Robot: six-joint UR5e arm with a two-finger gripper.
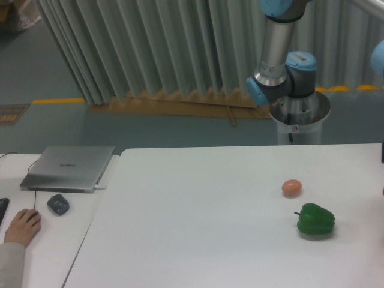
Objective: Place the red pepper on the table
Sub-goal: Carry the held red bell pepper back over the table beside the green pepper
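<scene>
No text, label or number is legible anywhere; a faint mark on the closed grey laptop [68,167] lid on the side desk is too blurred to read.

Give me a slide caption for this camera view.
Green pepper and egg on white table; arm raised behind.

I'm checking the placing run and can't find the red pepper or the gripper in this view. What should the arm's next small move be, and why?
Probably bring the gripper down into view over bare table, right of the egg-like ball and the green pepper. Only the arm's upper links show; gripper and red pepper are out of frame, so release cannot be judged yet.
</scene>
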